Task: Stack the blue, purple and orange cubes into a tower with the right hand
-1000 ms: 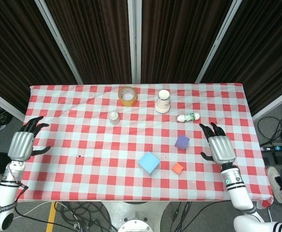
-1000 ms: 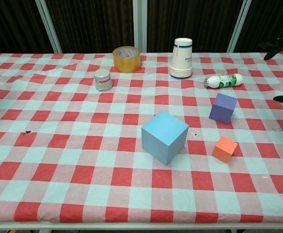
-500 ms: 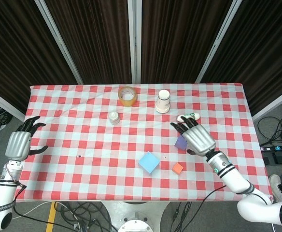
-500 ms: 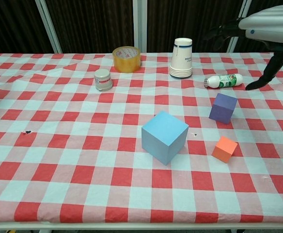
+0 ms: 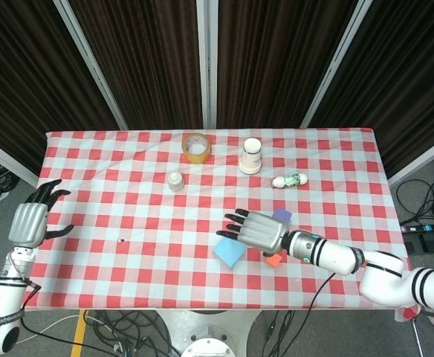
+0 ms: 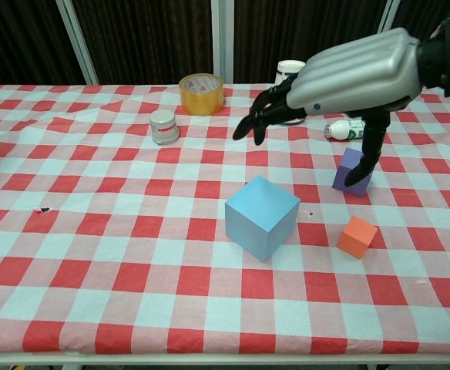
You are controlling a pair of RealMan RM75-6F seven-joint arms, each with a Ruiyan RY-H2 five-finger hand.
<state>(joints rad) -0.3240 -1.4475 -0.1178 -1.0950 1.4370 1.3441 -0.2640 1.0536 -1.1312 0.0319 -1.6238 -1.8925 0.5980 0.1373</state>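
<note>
The blue cube (image 6: 262,217), purple cube (image 6: 350,171) and orange cube (image 6: 357,236) sit apart and unstacked on the checked table (image 5: 113,163), the blue one left of the other two, with nothing yet lifted. In the past second the right hand (image 6: 354,71) has swung in from the table's right edge and now hovers, fingers spread and empty, above the gap between the blue and purple cubes, thumb hanging down in front of the purple one, which suggests a first pick is starting. The left hand (image 5: 30,222) rests open off the left edge.
</note>
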